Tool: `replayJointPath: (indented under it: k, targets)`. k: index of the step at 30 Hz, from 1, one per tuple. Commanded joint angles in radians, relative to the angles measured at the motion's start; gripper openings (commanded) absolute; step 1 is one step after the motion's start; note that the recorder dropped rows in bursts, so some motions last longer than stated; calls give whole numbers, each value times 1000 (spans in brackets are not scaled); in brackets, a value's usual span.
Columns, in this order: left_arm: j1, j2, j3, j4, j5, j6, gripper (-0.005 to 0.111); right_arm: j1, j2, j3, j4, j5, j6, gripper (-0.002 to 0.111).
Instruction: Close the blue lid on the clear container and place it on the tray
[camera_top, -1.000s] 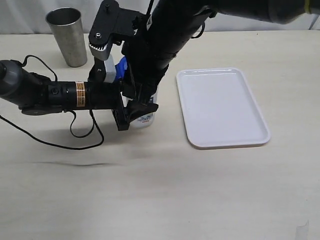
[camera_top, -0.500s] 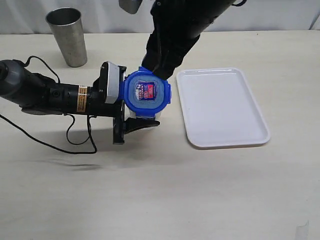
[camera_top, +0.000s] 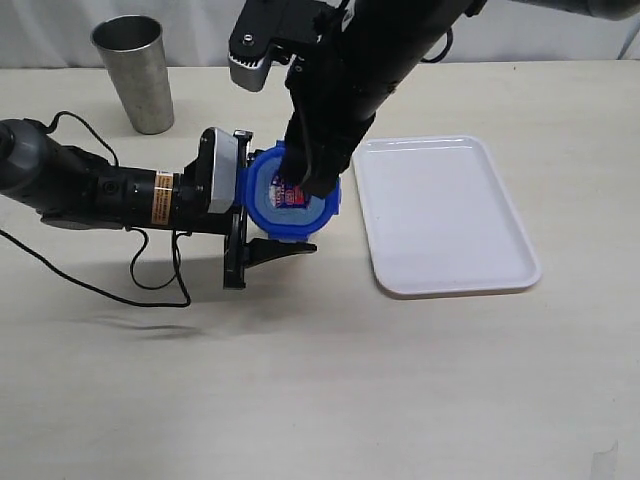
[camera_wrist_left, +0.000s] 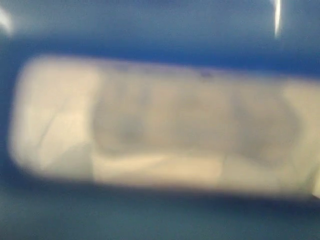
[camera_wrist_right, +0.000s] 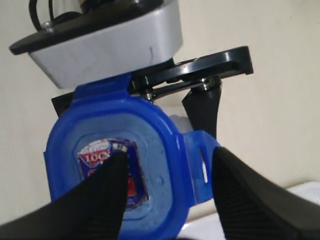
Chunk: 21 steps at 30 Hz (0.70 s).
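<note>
Right gripper (camera_wrist_right: 167, 167) is spreading wide open, empty, over the blue lid (camera_top: 263, 193).
Left gripper (camera_top: 275, 235) is clamping the clear container (camera_wrist_right: 177, 122) near the tray (camera_top: 450, 290); an off-centre push risks tilting the lid, leaving flaps unlatched.

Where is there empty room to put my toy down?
The tray is bare. So is the table's near side, and the strip right of the tray. It's crowded around the lid, where the left arm and right arm meet, and near the steel cup.
</note>
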Motion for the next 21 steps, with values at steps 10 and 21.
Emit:
replayJointPath:
  k: [10,21]
  targets:
    - [-8,0,3,16,27,-1,0,0,114,4,24,127,-47,42]
    - [-8,0,3,16,5,-9,0,0,137,4,15,150,-24,42]
